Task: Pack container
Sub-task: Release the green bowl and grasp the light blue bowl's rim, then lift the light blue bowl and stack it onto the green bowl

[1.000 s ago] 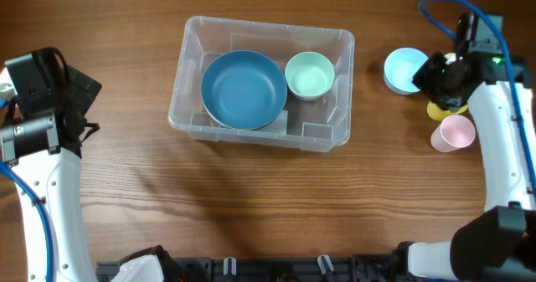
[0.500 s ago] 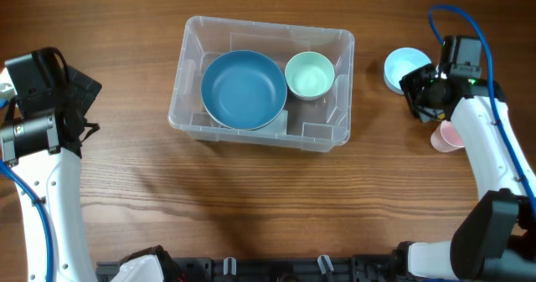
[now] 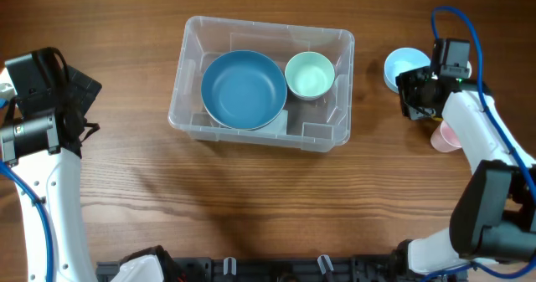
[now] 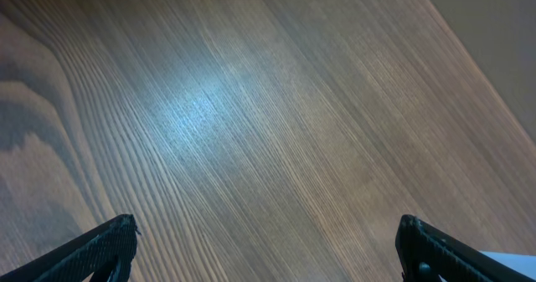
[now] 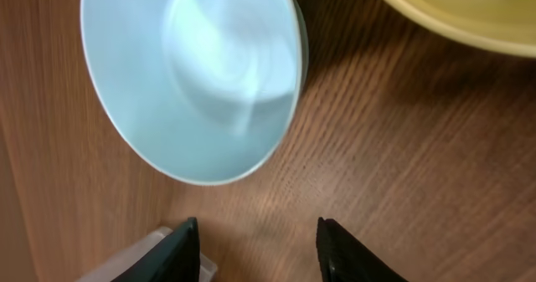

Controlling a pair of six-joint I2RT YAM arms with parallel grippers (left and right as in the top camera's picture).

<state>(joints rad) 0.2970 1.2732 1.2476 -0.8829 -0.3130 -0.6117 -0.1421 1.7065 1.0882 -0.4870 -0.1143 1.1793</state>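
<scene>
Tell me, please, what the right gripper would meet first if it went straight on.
Probably the pale blue round bowl just ahead of the right gripper; depth is unclear, so perhaps the wooden table beside it.

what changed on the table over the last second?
The right gripper swung left from above the yellow dish toward the light blue bowl; its fingers are open and empty. Nothing was grasped or released. The left gripper, container, dark blue bowl, green bowl and pink cup stayed put.
</scene>
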